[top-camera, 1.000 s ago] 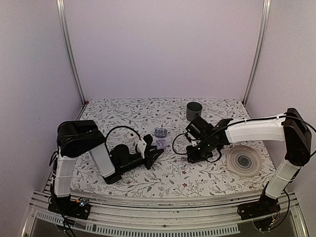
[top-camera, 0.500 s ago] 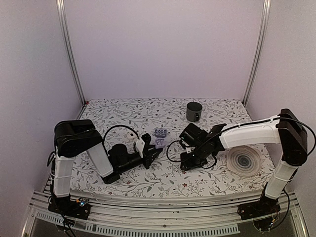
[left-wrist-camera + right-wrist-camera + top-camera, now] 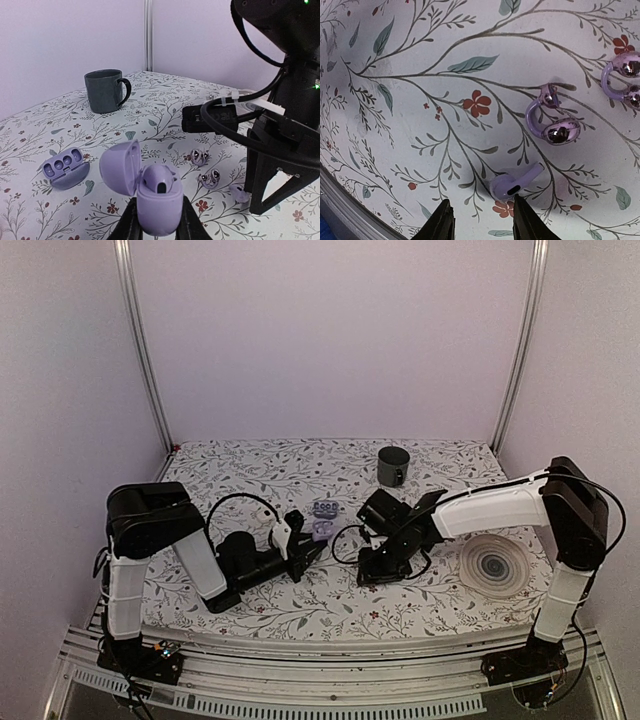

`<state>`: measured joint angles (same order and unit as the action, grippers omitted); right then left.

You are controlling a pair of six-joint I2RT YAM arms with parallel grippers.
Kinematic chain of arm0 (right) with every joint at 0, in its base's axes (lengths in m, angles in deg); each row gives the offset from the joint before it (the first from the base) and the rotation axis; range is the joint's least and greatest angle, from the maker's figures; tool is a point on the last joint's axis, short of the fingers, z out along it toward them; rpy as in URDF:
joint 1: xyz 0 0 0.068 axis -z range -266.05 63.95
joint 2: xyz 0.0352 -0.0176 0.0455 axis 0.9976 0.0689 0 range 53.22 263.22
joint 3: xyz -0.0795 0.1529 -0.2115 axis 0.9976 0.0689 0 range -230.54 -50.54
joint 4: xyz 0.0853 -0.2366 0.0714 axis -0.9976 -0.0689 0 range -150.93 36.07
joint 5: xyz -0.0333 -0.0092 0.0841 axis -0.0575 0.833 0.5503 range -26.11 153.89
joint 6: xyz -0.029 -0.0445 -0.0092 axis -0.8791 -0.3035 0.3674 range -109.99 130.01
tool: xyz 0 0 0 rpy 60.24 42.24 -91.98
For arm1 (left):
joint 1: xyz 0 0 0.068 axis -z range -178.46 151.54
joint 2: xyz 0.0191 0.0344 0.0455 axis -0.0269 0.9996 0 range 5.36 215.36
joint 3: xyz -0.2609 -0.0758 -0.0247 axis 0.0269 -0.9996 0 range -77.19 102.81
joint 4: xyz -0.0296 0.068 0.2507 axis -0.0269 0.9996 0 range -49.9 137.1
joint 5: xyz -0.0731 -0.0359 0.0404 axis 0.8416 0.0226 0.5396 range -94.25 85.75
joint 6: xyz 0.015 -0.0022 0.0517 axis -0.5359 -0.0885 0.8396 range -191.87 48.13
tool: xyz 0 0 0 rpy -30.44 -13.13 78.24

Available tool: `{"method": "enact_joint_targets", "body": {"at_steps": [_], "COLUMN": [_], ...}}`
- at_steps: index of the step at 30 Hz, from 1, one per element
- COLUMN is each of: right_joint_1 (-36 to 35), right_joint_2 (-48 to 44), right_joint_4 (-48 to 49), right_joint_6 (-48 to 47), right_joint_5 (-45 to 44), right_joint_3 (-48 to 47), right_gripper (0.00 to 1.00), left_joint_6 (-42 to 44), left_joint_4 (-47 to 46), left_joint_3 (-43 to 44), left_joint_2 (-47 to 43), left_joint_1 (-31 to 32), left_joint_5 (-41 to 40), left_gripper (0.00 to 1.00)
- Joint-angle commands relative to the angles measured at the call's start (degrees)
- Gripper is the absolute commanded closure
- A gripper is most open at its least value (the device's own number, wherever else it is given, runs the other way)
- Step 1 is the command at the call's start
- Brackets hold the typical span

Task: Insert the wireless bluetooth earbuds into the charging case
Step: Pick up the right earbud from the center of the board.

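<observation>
My left gripper is shut on a lilac charging case, held upright with its lid swung open to the left. In the top view this case is at the table's middle. A lilac stem earbud lies on the floral cloth, and my right gripper hovers open just above it, its right finger almost touching the bud. Two glossy purple hook-shaped earbuds lie beyond. My right gripper points down beside the case.
A second small blue-violet case lies open with sockets showing, just behind the held one. A dark mug stands at the back. A flat round disc lies at the right. The right arm's cable loops near the earbuds.
The right arm has swung left and lowered over the stem earbud, and its jaws have spread wider. The left gripper keeps its hold on the case, nearly still.
</observation>
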<state>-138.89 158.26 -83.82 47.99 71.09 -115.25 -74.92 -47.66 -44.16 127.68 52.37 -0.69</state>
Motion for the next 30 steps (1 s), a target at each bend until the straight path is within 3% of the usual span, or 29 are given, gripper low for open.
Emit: {"method": "enact_joint_targets", "body": {"at_steps": [1,6,15,30], "right_joint_1": [0.4,0.4,0.0,-5.0], "right_joint_2": [3.5,6.3,5.5,-2.0], "right_joint_4": [-2.1,-4.4,-5.2,11.5], "right_joint_6": [-0.5,-2.9,-4.6,-8.3], "right_joint_5": [-1.8,-4.4,-7.7,-15.2], "right_joint_3": [-3.9,-8.5,-8.0,5.8], "right_gripper": [0.58,0.58,0.56,0.64], "left_joint_6": [0.7,0.8,0.7,0.8], "left_joint_4": [-16.6,-16.6,-16.6,-16.6], "left_joint_3": [-0.1,-0.2,0.4,0.1], "left_joint_2": [-1.6,-1.8,-1.4,-1.6], "left_joint_1": [-0.5,-0.4,-0.5,-0.5], "left_joint_5": [-0.3,-0.4,0.2,0.4], "left_gripper": [1.0,1.0,1.0,1.0]}}
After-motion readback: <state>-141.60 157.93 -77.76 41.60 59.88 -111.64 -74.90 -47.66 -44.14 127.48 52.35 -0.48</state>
